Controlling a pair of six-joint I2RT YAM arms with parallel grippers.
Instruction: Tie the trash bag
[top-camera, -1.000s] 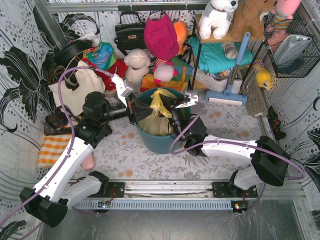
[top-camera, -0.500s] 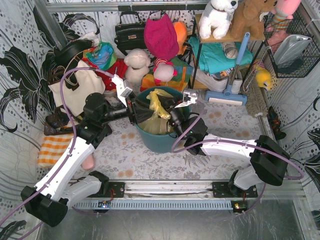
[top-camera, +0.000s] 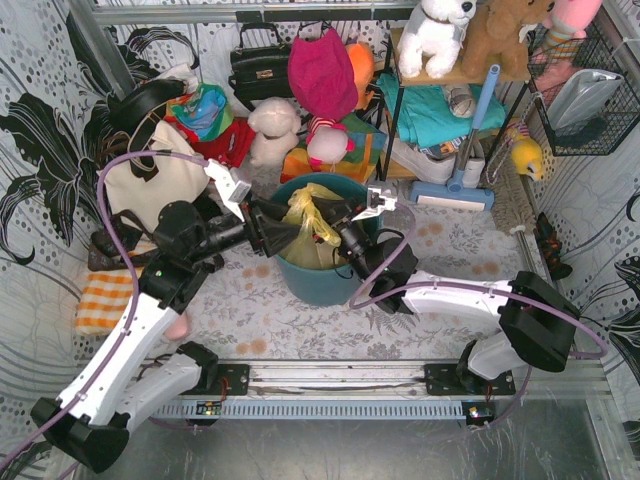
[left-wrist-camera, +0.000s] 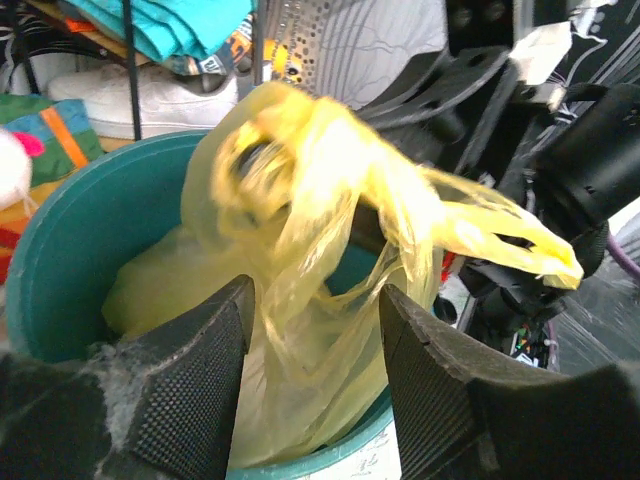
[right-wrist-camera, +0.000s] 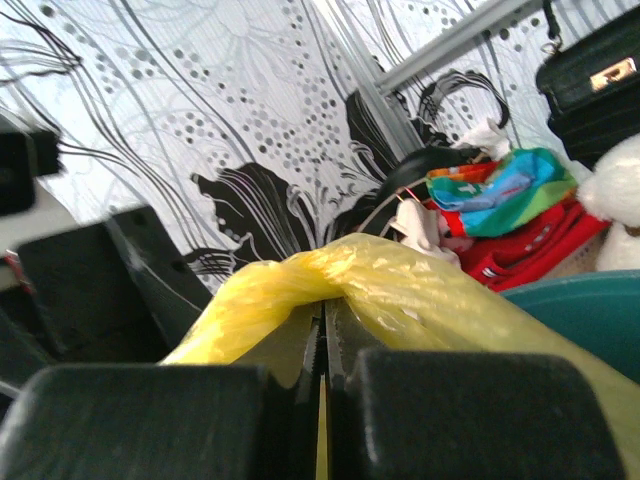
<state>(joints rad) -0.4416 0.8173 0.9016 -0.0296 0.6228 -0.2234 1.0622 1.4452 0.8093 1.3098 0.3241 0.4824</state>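
Yellow translucent bag (top-camera: 305, 215) sitting bunched in bin (top-camera: 310, 285).
Right gripper (right-wrist-camera: 322, 340) is clenching a twisted strand; left gripper (left-wrist-camera: 315, 300) is standing released, film showing between its fingers.

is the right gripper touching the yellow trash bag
Touching. The right wrist view shows the right gripper shut on a twisted strip of the trash bag, the yellow plastic pinched in its closed jaws and draping over them.
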